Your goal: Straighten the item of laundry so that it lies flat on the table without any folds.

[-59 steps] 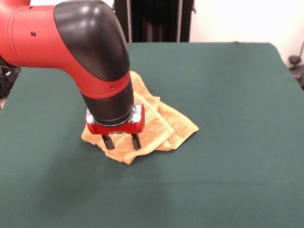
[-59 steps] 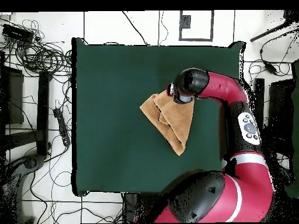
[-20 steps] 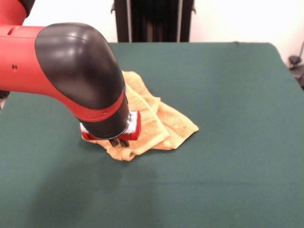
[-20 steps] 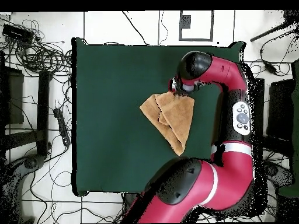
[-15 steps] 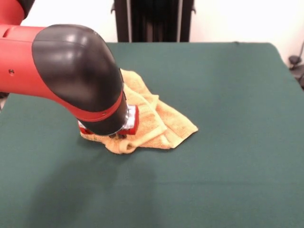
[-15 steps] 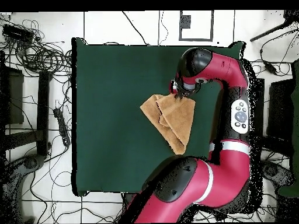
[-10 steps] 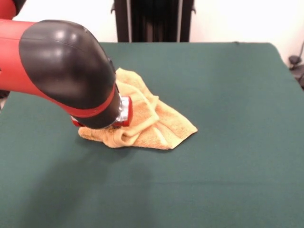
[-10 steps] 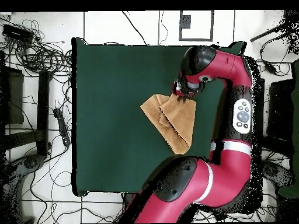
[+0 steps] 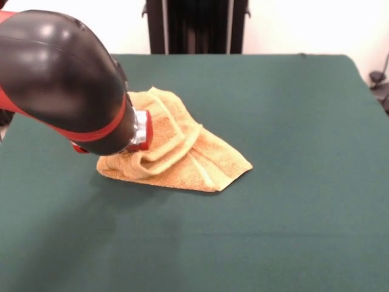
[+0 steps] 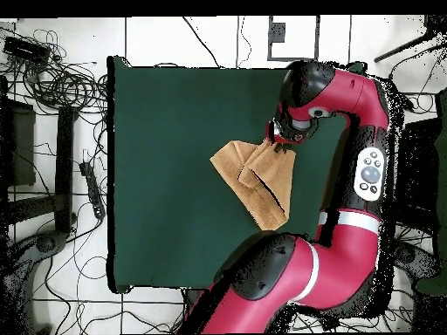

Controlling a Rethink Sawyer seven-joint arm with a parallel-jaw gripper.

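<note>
The orange-tan towel (image 9: pixel 194 159) lies crumpled in folds left of the middle of the green table (image 9: pixel 292 121). In the overhead view the towel (image 10: pixel 253 179) sits right of the table's (image 10: pixel 175 131) middle, with a long fold running down toward the robot's base. My gripper (image 9: pixel 138 146) is raised at the towel's left end, mostly hidden behind the black and red wrist. A ridge of cloth is drawn up to it, so it is shut on the towel. From overhead the gripper (image 10: pixel 279 145) sits at the towel's upper right corner.
The thick arm (image 9: pixel 61 79) covers the left part of the table in the front view. A black stand (image 9: pixel 194 27) rises behind the table's far edge. Cables (image 10: pixel 61 87) lie on the floor beside the table in the overhead view.
The gripper shut on the towel's end and has pulled it up and leftward in the front view. The cloth has bunched into a ridge and that end has shifted with the gripper.
</note>
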